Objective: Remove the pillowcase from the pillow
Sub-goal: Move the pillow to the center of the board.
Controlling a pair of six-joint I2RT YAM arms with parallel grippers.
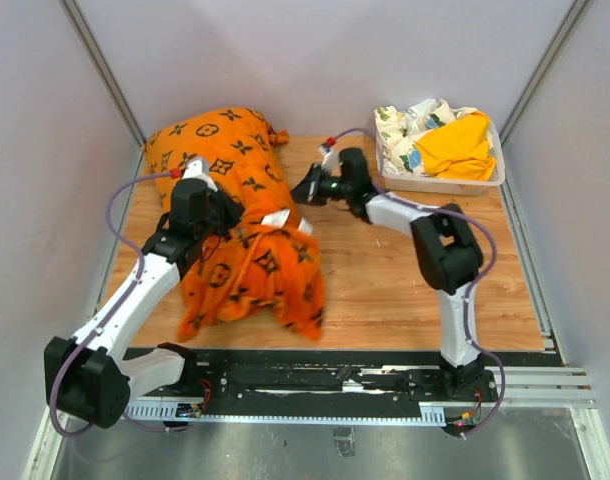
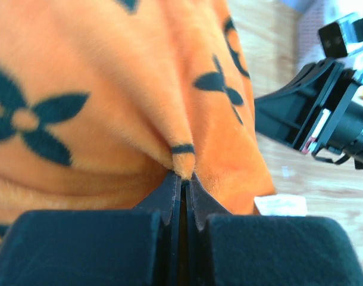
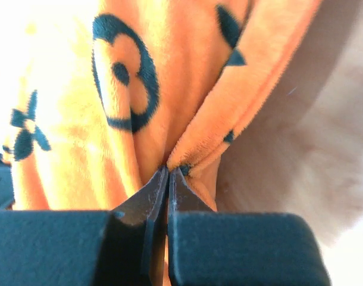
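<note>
My left pincer (image 2: pixel 181 179) was clamped tight on a little fold of the pillowcase (image 2: pixel 80 89). My right pincer (image 3: pixel 168 173) was pinched shut on another fold along its right side. It was fuzzy bright orange stuff with black flowers, stars and circles all over. It lay on the left half of the wooden table (image 1: pixel 415 280), the near end floppy and rumpled, the far end plump up by the back wall. I couldn't see the pillow itself, since the fabric covered everything. A small white tab (image 1: pixel 285 218) poked out between my pincers, no clue what it was. Far right, a white bin (image 1: pixel 497 180) held a yellow cloth (image 1: pixel 457 145) and a floral cloth (image 1: pixel 397 125). My right wrist view was pure blur past the fabric.
</note>
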